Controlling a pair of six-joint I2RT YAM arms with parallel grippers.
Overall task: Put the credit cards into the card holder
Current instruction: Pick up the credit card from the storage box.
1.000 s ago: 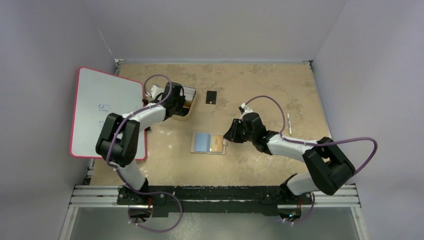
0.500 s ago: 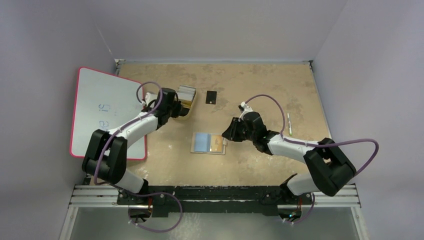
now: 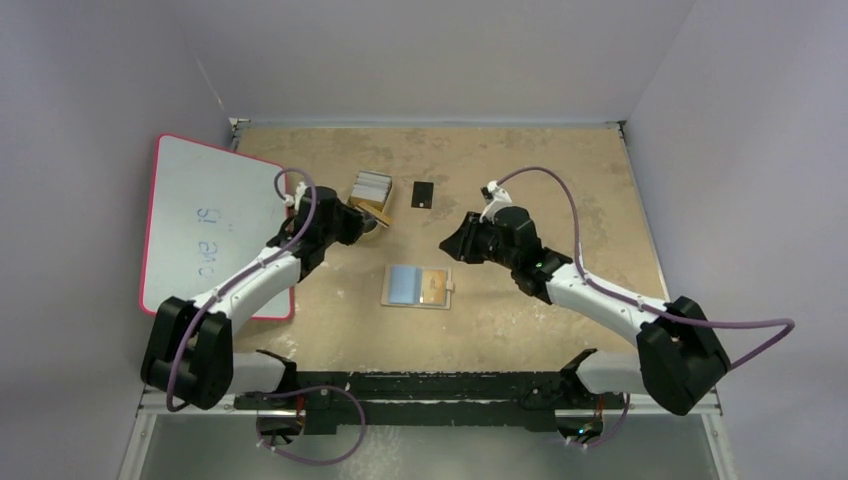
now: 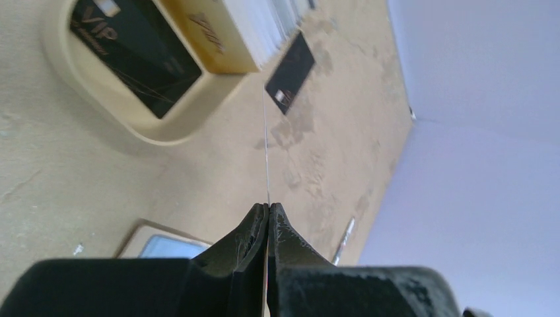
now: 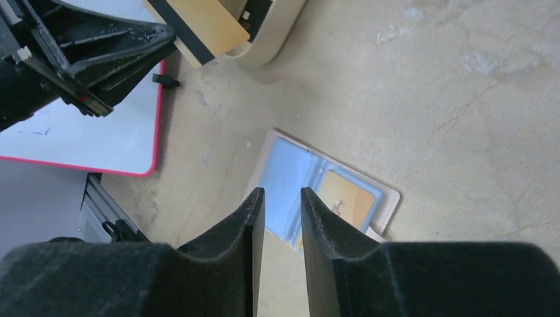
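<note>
Beyond the card holder (image 3: pixel 405 285), to its left, clamped by one edge in the jaws of the left gripper (image 4: pixel 267 206): gold card (image 5: pixel 198 30), judged light, stiff, slick. Above the card holder, right gripper (image 5: pixel 282 195), jaws spread slightly apart, empty.

pale lilac walls (image 3: pixel 450 50) enclose a worn tan tabletop (image 3: pixel 540 150) with an aluminium rail (image 3: pixel 440 406) at its near edge.

A robotics lab test cell: plain pale lilac walls (image 3: pixel 450 50) box in a scuffed tan tabletop (image 3: pixel 520 170). A silver aluminium rail (image 3: pixel 430 392) at its near edge carries a black-and-white left arm (image 3: pixel 255 275) and right arm (image 3: pixel 590 290).
</note>
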